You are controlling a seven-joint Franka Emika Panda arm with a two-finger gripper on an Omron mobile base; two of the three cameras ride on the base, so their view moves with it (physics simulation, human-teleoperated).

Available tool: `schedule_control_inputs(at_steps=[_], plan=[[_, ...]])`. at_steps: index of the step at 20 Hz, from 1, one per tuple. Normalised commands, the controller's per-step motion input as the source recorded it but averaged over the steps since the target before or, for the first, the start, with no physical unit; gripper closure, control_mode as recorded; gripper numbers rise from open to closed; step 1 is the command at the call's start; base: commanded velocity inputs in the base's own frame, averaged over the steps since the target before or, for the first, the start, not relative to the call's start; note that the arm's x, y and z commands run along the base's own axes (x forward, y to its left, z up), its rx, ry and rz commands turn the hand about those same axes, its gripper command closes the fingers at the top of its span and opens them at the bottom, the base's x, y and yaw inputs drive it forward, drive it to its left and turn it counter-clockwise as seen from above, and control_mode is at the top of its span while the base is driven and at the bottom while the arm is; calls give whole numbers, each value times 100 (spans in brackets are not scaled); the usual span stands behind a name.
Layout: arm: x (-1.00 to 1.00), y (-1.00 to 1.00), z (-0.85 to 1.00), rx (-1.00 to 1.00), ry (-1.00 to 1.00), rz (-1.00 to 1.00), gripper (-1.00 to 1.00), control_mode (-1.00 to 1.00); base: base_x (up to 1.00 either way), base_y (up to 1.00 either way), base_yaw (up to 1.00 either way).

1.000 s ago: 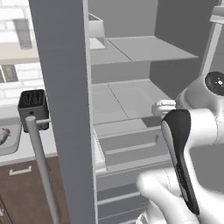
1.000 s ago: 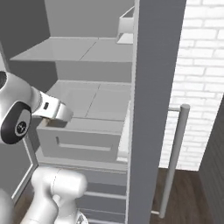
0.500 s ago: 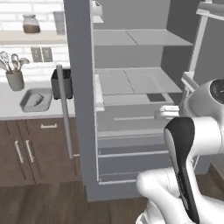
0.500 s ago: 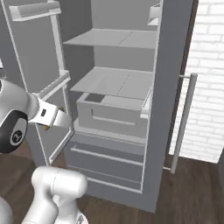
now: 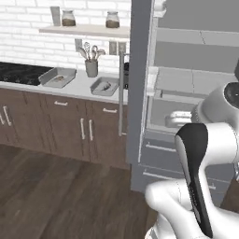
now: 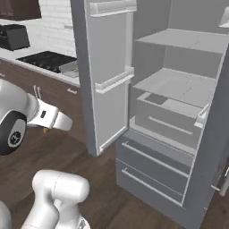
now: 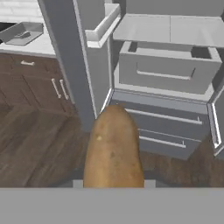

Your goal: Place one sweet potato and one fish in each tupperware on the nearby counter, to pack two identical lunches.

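Observation:
A brown sweet potato (image 7: 114, 148) fills the middle of the hand view, and my gripper (image 7: 113, 183) is shut on it, fingertips mostly hidden behind it. Its orange tip (image 6: 46, 130) peeks out under the hand in the right base view. Two pale grey tupperware trays (image 5: 58, 77) (image 5: 105, 86) sit on the off-white counter (image 5: 79, 89) to the left, each with a small item inside that I cannot identify. One tupperware (image 7: 19, 34) also appears at the hand view's upper left. The hand hangs over the wood floor in front of the open fridge, well apart from the counter.
The grey fridge (image 6: 179, 89) stands open, its door (image 5: 140, 84) swung out between me and the counter. A utensil cup (image 5: 91, 67) stands behind the trays, with a black stovetop (image 5: 21, 72) to their left and a black toaster (image 6: 14, 36). Dark floor (image 5: 56, 186) lies below the cabinets.
The whole picture has shifted: the base has backed away from the fridge and turned, bringing the counter and trays into view. The gripper stays shut on the sweet potato.

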Motion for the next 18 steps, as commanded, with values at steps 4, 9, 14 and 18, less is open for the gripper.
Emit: schedule_control_inputs(at_steps=[4, 9, 14, 18], plan=[[0, 0, 0, 0, 0, 0, 100, 100, 25, 11, 76], [0, 0, 0, 0, 0, 0, 100, 100, 74, 36, 67], [0, 0, 0, 0, 0, 0, 100, 100, 100, 3, 44], [0, 0, 0, 0, 0, 0, 100, 100, 100, 0, 21]])
